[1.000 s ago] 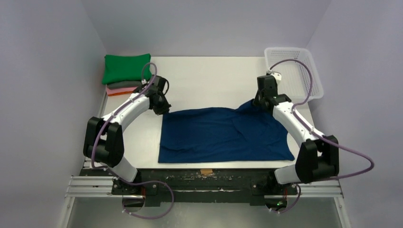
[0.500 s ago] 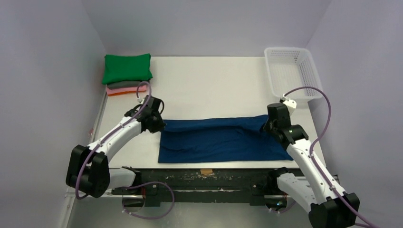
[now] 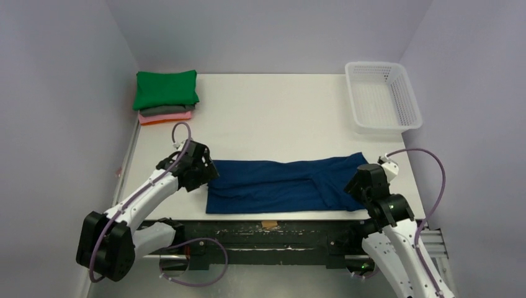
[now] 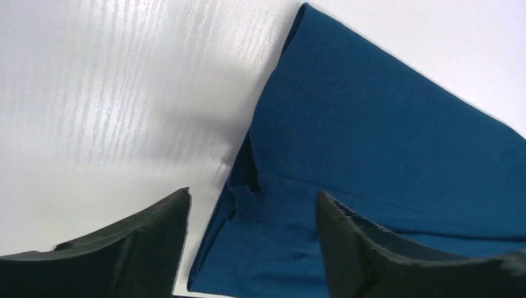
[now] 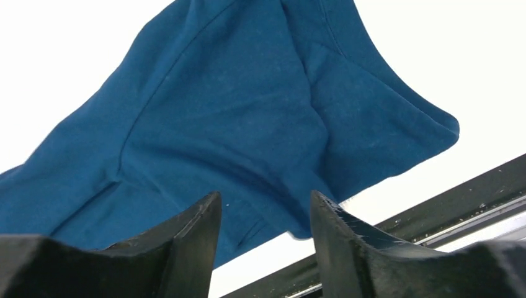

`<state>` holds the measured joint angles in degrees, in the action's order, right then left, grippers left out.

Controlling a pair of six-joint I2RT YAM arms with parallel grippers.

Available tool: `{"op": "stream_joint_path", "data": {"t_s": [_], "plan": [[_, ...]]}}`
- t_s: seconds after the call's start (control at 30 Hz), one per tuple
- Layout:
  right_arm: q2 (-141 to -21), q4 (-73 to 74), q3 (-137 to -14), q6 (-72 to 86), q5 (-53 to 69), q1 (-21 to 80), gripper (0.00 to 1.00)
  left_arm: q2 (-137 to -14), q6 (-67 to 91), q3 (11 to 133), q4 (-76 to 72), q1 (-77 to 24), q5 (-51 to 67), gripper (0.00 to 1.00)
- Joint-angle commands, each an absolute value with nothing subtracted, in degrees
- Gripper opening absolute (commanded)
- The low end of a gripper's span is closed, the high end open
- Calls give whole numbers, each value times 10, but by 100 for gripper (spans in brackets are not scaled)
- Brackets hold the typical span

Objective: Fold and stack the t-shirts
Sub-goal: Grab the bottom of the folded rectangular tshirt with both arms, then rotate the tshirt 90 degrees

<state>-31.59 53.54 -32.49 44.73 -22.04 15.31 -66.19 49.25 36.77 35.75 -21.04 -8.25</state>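
Observation:
A dark navy t-shirt (image 3: 279, 185) lies folded into a long strip along the table's near edge. Its left end (image 4: 372, 136) fills the left wrist view and its rumpled right end (image 5: 248, 105) fills the right wrist view. My left gripper (image 3: 208, 177) hovers over the shirt's left end, open, with nothing between its fingers (image 4: 155, 248). My right gripper (image 3: 356, 186) hangs open over the right end, its fingers (image 5: 186, 242) apart and holding nothing. At the back left, a folded green t-shirt (image 3: 165, 89) tops a grey one (image 3: 166, 110) and a pink-orange one (image 3: 162, 118).
A white mesh basket (image 3: 383, 96) stands at the back right corner. The black and metal rail (image 3: 267, 233) with the arm bases runs along the table's near edge, just below the shirt. White tabletop (image 3: 273, 118) lies between the shirt and the stack.
Both grippers carried the navy shirt's far edge toward the near edge, folding it into a strip. Both were shut on the cloth and have now opened, letting it go.

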Motion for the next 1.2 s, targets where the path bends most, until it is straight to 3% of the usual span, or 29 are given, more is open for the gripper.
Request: {"op": "stream_joint_path", "data": {"t_s": [0.0, 0.07, 0.13, 0.17, 0.3, 0.43, 0.63, 0.8, 0.97, 1.17], "plan": [[-234, 583, -345, 506, -241, 156, 57, -576, 504, 379, 406, -214, -101, 82], [-202, 589, -366, 497, -258, 156, 65, -543, 503, 393, 432, -214, -107, 92], [-189, 566, -367, 474, -248, 155, 91, -516, 493, 399, 429, -215, -88, 100], [-193, 547, -362, 463, -228, 155, 95, -508, 487, 398, 400, -215, -69, 100], [-281, 494, -320, 453, -127, 155, 98, -547, 459, 391, 285, -219, 59, 100], [-432, 384, -303, 443, -126, 155, 98, -679, 447, 401, 189, -237, 151, 100], [-635, 245, -314, 440, -114, 154, 97, -810, 439, 397, 173, -251, 154, 100], [-783, 155, -352, 428, -62, 155, 95, -805, 460, 334, 177, -252, 122, 100], [-967, 102, -476, 405, 4, 168, 95, -747, 496, 274, 179, -260, 122, 100], [-1195, 152, -747, 371, 74, 185, 95, -636, 586, 242, 210, -314, 88, 100]]}}
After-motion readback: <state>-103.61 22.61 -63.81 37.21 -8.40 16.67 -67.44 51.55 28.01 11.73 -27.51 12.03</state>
